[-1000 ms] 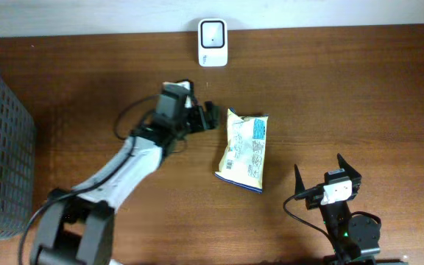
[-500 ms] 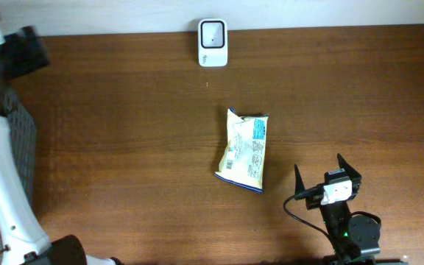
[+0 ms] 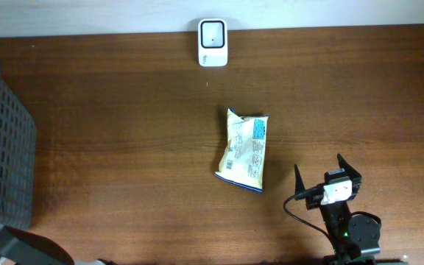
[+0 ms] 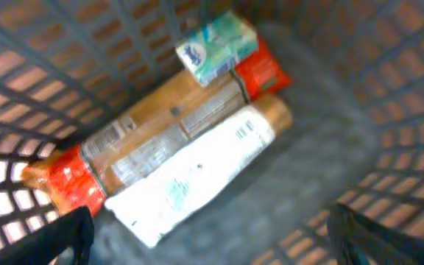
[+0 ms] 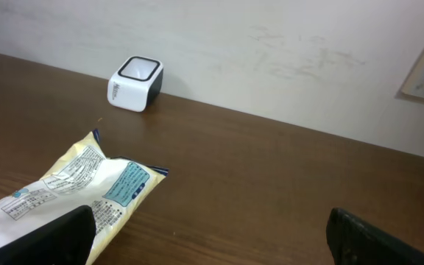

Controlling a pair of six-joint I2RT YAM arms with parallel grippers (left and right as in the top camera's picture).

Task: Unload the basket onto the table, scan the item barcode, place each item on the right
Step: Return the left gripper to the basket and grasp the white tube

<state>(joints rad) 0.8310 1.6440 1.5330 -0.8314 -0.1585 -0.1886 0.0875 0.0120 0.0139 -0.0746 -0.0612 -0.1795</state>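
The crinkly pale-yellow packet [image 3: 243, 151] with its blue label panel lies flat on the dark wood-grain table [image 3: 124, 110], well apart from the boxy white scanner [image 3: 212, 43] at the far edge and near my right claw [image 3: 317, 162], which sits low at the near edge, its 2 black pointed fingers [image 3: 296, 182] spread wide and empty. My left claw [image 4: 208, 221] points down into the grey lattice basket [image 3: 9, 147], likewise splayed and empty, above 3 blurred packs: a white oblong [image 4: 190, 177], a brown one [image 4: 160, 121] with red ends, a small teal-and-white block [image 4: 216, 46].

Glossy plastic snack packet [image 3: 244, 150], matt wood-grain table [image 3: 124, 132], grey plastic basket [image 3: 6, 147].
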